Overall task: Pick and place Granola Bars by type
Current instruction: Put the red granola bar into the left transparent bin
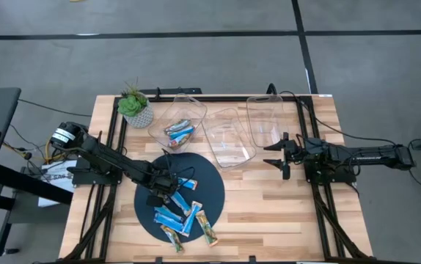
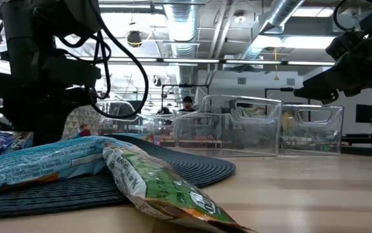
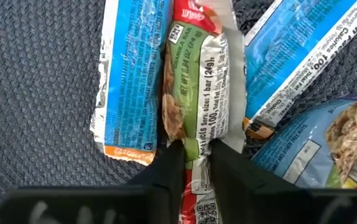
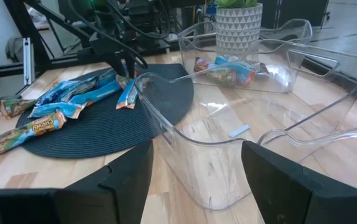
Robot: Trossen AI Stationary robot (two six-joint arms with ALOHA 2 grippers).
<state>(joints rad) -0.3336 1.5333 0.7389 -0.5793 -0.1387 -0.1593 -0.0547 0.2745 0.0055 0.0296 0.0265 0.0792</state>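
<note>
On the table [image 1: 269, 213], a dark mat [image 1: 207, 180] carried the loose bars [image 1: 185, 218], with three clear bins [image 1: 229, 136] behind it and one bin already holding some. Over the mat's left part, the left gripper [image 3: 196, 163] had its fingers pinched on the end of a green bar [image 3: 203, 93], whose long axis ran straight away from the fingers, between two blue bars [image 3: 129, 74]. Well apart by the bins, the right gripper [image 1: 282, 155] hung part open and empty.
</note>
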